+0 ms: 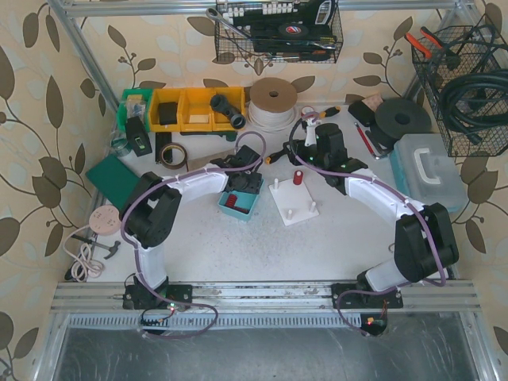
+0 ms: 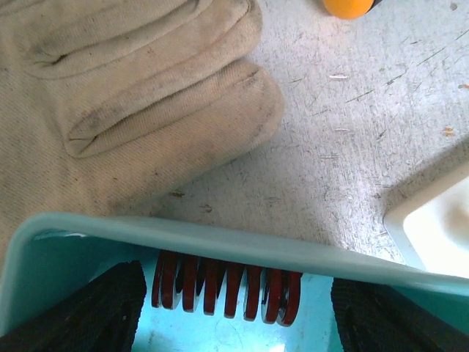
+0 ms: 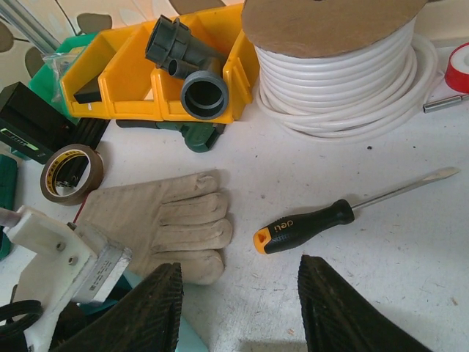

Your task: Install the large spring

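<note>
From above, a teal plastic tray (image 1: 252, 208) is seen near the middle of the white table (image 1: 333, 238). The left gripper (image 1: 240, 193) is seen down inside it. The large red coil spring (image 1: 232, 202) is lying in the tray. A white square plate with pegs (image 1: 286, 208) is laid flat just to the right, apart from the tray. A short red piece (image 1: 298, 177) is stood upright by the plate's far edge. Bare table top is seen from there to the near edge. The far edge is crowded with yellow plastic bins (image 1: 190, 107) and a spool of white cable (image 1: 272, 103). The right gripper (image 1: 300, 152) is held beyond the plate.

From the left wrist, the spring (image 2: 227, 287) is seen on its side on the tray floor, just behind the rim (image 2: 220, 238). Its long way runs across, from one of the black fingers (image 2: 80, 315) to the other. The jaws of the left gripper (image 2: 236, 308) are spread wide. One spring end is nearly touched and a gap is left at the other. A beige cloth glove (image 2: 132, 95) is laid against the tray's outside.

From the right wrist, the jaws of the right gripper (image 3: 240, 265) are spread apart with nothing between them. Mostly bare table is below. A screwdriver with a black and orange handle (image 3: 304, 226) is laid just beyond the fingertips. The glove (image 3: 168, 220) is beside it.
</note>
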